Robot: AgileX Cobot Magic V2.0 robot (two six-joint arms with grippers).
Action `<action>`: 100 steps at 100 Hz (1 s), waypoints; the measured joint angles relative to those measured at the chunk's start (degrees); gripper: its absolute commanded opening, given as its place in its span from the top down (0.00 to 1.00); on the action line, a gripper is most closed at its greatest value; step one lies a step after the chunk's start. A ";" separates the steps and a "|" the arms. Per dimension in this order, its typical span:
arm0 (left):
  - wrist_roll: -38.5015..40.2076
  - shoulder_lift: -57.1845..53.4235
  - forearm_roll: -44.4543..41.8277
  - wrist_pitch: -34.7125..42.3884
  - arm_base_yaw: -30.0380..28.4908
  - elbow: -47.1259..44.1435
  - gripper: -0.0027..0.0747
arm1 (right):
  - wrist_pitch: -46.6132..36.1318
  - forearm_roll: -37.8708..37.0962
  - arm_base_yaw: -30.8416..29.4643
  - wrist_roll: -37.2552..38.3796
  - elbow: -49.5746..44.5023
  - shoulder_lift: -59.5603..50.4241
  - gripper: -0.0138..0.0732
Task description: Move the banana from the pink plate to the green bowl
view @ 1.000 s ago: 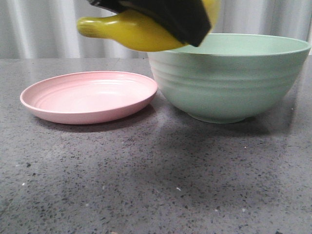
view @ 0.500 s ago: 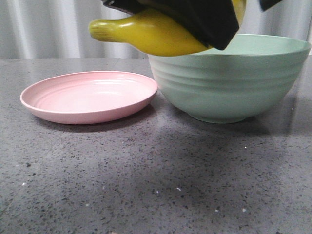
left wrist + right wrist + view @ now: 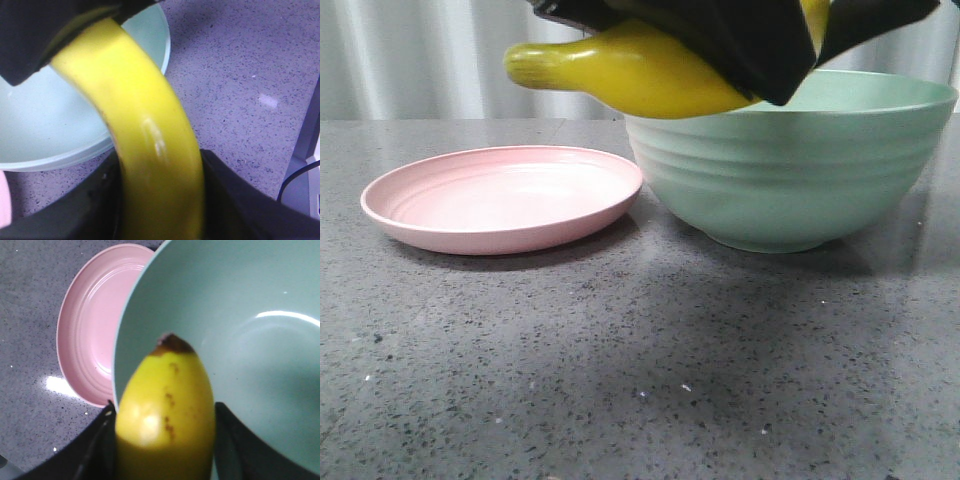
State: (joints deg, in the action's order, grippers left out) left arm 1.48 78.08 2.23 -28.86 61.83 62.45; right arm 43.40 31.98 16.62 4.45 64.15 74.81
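The near part of the dark speckled surface (image 3: 640, 380) carries nothing but faint shadow. Farther back, toward its left side, the pink plate (image 3: 505, 198) sits flat with nothing on it, and just beside it on the right stands the green bowl (image 3: 790, 165), its ridged wall very close to the plate's rim; whether the two touch cannot be told. Above them, off the surface, the banana (image 3: 640, 75) hangs in the air, lying roughly level, its greenish stem end out over the right side of the plate and the rest of its body above the bowl's left rim. Both tools are closed on it. In the front view a black finger of the left tool (image 3: 730, 40) covers the middle and right part of the fruit, and more black gripper parts show at the top right corner. In the left wrist view, the left tool (image 3: 160, 200) has a dark finger (image 3: 240, 200) pressed against each side of the yellow body, with the bowl's pale inside (image 3: 45, 125) below and grey surface beyond. In the right wrist view, the right tool (image 3: 165, 440) pinches the banana's other end between two dark fingers (image 3: 95, 445), the dark tip pointing out over the bowl's hollow inside (image 3: 240, 340), which holds nothing, while the plate (image 3: 95, 335) lies beyond the bowl's edge. Behind everything, at the far edge of the surface, hangs a pale grey pleated curtain (image 3: 410, 60).
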 measured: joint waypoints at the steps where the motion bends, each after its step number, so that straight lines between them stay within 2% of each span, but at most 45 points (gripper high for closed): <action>1: 0.00 0.00 -0.01 0.00 0.10 0.00 0.67 | 0.00 0.13 0.10 0.00 0.11 0.00 0.62; 13: 0.00 0.00 0.12 0.10 0.09 0.00 0.54 | -0.23 0.74 0.13 0.27 0.22 0.00 0.72; 22: 0.00 0.00 0.12 0.19 0.09 0.00 0.49 | -0.36 0.21 0.13 0.16 0.22 0.00 0.74; 55: 0.00 -3.02 -4.30 -0.43 0.09 0.00 0.49 | -0.71 -0.23 -0.22 0.05 0.22 0.00 0.74; 77: 0.00 -9.75 -5.98 -0.51 0.09 0.60 0.49 | -0.63 -0.96 -4.90 0.05 2.98 -0.11 0.74; 100: 0.00 -13.16 -6.10 -0.51 0.09 0.60 0.49 | -8.85 -5.36 -7.92 -3.72 4.97 0.01 0.74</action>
State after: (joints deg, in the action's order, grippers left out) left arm 1.48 64.92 -3.87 -29.38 61.92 63.05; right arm 34.55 26.62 8.70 0.73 69.12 74.82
